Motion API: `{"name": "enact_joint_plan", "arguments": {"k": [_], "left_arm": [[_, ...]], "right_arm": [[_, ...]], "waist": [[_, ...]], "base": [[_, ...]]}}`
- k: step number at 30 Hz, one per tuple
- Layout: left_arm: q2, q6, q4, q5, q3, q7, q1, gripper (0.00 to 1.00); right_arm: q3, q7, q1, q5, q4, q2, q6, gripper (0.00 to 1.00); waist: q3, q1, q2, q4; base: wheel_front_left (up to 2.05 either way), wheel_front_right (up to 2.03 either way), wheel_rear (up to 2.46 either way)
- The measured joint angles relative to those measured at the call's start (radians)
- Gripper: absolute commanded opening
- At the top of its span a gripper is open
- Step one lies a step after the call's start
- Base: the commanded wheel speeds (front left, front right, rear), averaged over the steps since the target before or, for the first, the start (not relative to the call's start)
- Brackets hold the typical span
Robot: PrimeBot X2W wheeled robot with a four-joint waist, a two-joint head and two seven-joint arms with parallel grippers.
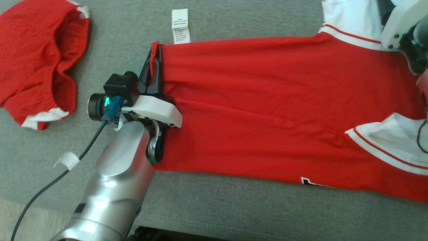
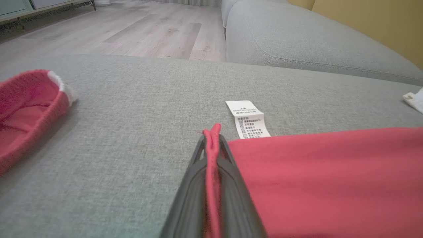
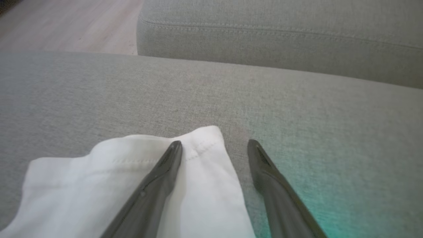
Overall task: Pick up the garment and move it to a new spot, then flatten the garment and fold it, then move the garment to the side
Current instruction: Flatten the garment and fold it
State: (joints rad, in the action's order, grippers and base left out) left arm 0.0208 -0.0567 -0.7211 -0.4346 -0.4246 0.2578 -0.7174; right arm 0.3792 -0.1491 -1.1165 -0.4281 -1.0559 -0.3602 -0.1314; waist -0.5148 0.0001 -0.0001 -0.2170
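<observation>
The garment (image 1: 267, 100) is a red shirt with white sleeves, spread flat across the grey cushion. My left gripper (image 1: 154, 53) is shut on a pinched ridge of its hem at the far left corner; the left wrist view shows red cloth (image 2: 211, 155) squeezed between the dark fingers (image 2: 191, 198). A white care label (image 1: 180, 26) sticks out beside that corner. My right gripper (image 3: 214, 145) is open over the edge of a white sleeve (image 3: 198, 185), one finger (image 3: 158, 181) lying on the cloth and the other on the cushion.
A second red garment (image 1: 36, 57) with white trim lies crumpled at the cushion's far left. A further grey cushion (image 2: 314, 43) rises beyond, with wooden floor (image 2: 132, 29) past it. A black cable (image 1: 50, 184) trails from my left arm.
</observation>
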Motion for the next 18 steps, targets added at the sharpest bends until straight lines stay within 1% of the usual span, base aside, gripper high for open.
{"name": "enact_joint_plan", "arguments": {"k": [3,4,5,6,9,11,14,18], "left_arm": [[0.000,-0.017,0.015,-0.017,-0.027,0.000,-0.001,0.00],[0.000,-0.019,0.016,-0.021,-0.030,0.000,-0.003,0.00],[0.000,-0.020,0.016,-0.024,-0.032,0.000,-0.005,0.00],[0.000,-0.023,0.015,-0.025,-0.032,0.000,-0.005,0.00],[0.001,-0.027,0.011,-0.025,-0.031,0.000,-0.006,0.00],[0.003,-0.031,0.008,-0.023,-0.027,0.000,-0.009,0.00],[0.004,-0.032,0.008,-0.004,-0.008,0.000,-0.022,0.00],[0.002,-0.030,0.023,0.056,0.042,0.000,-0.037,0.00]], "right_arm": [[0.009,-0.022,-0.032,-0.001,-0.017,-0.002,0.000,1.00],[0.015,-0.024,-0.043,-0.001,-0.022,-0.003,0.000,0.83],[0.026,-0.024,-0.047,-0.001,-0.023,-0.002,0.000,0.24],[0.034,-0.024,-0.046,-0.002,-0.023,-0.002,0.000,0.00],[0.037,-0.006,-0.046,-0.003,-0.027,-0.002,0.000,0.00],[0.034,0.037,-0.046,-0.003,-0.040,-0.003,0.000,0.00],[0.012,0.130,-0.046,0.007,-0.066,-0.007,0.000,0.00],[-0.034,0.285,-0.047,0.012,-0.078,-0.007,0.000,0.00]], "waist": [[-0.015,-0.0002,0.0000,-0.017],[-0.018,-0.0001,0.0000,-0.019],[-0.019,0.0000,0.0000,-0.019],[-0.019,-0.0001,0.0000,-0.017],[-0.017,-0.0002,0.0001,-0.011],[-0.018,-0.0001,0.0000,-0.001],[-0.015,0.0000,0.0000,0.016],[0.000,0.0000,0.0000,0.042]], "base": [[0.00,0.00,0.00],[0.00,0.00,0.00],[0.00,0.00,0.00],[0.00,0.00,0.00],[0.00,0.00,0.00],[0.00,0.00,0.00],[0.00,0.00,0.00],[0.00,0.00,0.00]]}}
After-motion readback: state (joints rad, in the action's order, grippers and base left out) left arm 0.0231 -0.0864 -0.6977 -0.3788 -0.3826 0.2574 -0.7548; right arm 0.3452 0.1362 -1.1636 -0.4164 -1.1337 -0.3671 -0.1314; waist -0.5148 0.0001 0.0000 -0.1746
